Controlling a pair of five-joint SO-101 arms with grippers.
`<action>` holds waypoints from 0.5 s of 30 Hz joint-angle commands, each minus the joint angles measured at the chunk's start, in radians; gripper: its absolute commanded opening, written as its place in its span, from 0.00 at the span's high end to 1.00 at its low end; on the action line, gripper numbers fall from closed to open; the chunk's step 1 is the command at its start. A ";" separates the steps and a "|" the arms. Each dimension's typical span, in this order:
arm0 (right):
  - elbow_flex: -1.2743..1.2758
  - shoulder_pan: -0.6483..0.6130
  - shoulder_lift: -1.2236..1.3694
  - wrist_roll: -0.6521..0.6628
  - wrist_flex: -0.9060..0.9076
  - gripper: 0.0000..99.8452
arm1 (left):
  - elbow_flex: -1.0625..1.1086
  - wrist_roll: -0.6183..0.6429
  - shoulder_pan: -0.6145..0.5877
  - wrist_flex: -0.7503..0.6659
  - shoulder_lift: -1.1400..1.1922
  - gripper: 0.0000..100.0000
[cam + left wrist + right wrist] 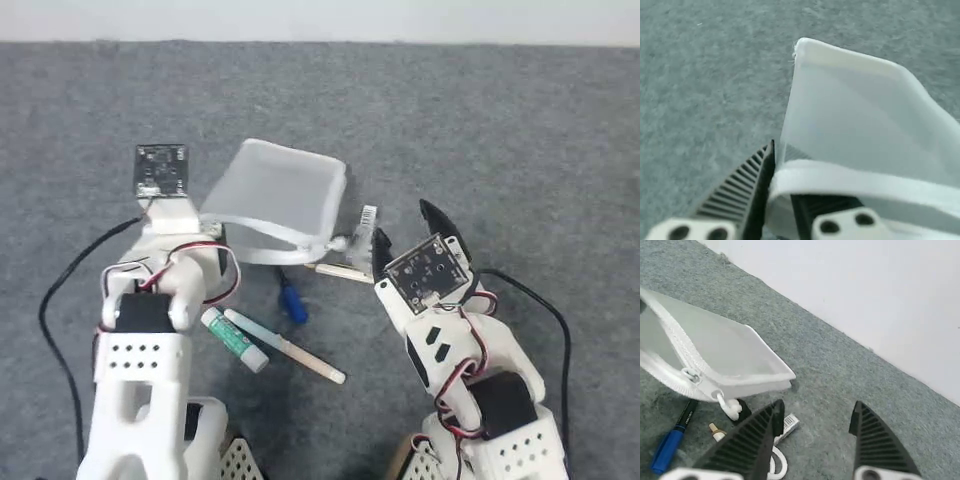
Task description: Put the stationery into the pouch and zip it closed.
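A translucent white pouch (280, 195) lies on the grey mat with its zipper mouth facing the arms and held open. My left gripper (213, 238) is shut on the pouch's zipper rim (840, 182) at its left corner. The pouch (715, 352) has a zipper pull (691, 375) and a white cord near my right gripper (815, 425), which stands open just right of the mouth with nothing between its fingers. On the mat in front of the mouth lie a blue pen (292, 300), a green-and-white glue stick (236, 340), a white pen (285, 347) and a tan pencil (340, 271).
Grey mat (520, 150) stretches open behind and to the right of the pouch. A white wall (865, 300) borders its far edge. Black cables trail beside both arm bases, one on the left (55, 290).
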 commanded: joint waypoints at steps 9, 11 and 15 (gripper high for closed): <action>-0.181 0.001 0.312 -0.058 0.033 0.80 | -0.110 0.101 -0.132 0.041 0.002 0.99; -0.224 0.001 0.410 -0.083 0.028 0.80 | -0.110 0.101 -0.143 0.041 0.002 0.99; -0.305 0.002 0.587 -0.135 0.027 0.80 | -0.110 0.103 -0.144 0.041 0.002 0.99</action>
